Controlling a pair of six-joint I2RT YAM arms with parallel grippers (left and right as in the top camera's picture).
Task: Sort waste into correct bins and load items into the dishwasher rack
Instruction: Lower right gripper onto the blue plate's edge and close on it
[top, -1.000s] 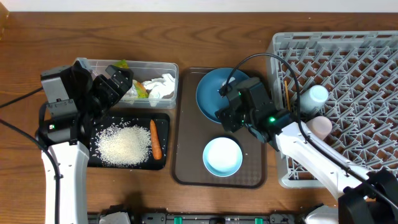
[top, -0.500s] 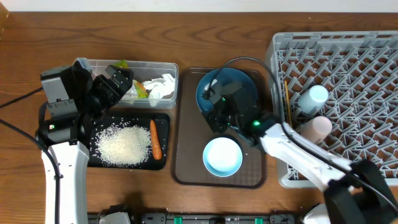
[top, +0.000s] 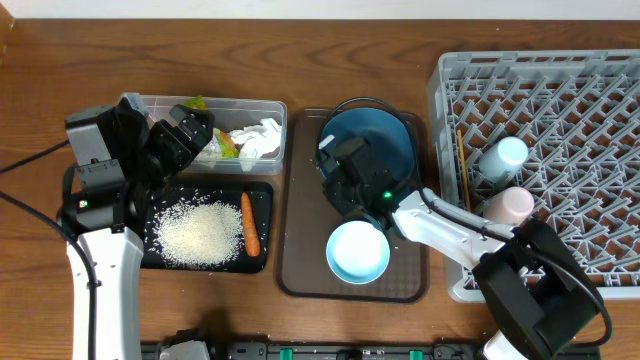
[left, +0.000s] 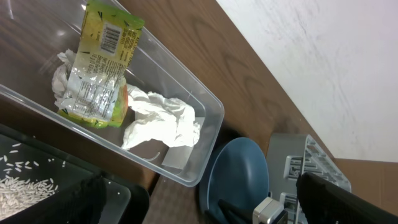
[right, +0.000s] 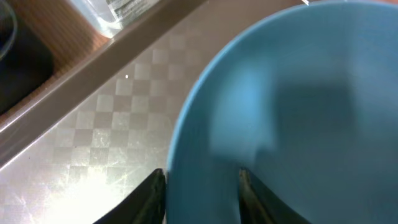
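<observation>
Right gripper (right: 200, 186) has slid onto the plate (top: 385, 130), jaws astride its rim, clamp uncertain; next: grip firmly, carry to rack (top: 540, 70).

- Seen up close, the dark blue plate (right: 280, 112) is a blur running off the frame.
- The right gripper (right: 200, 193) straddles the plate's rim, its fingers cut by the bottom edge; whether they pinch it, I can't tell.
- From above, the right arm (top: 450, 225) covers that gripper and the plate's lower left.
- The left gripper (left: 205, 202) shows only fingers (left: 68, 202) as dark blurs in the corners.
- The dishwasher rack (top: 540, 58) runs off the right edge.
</observation>
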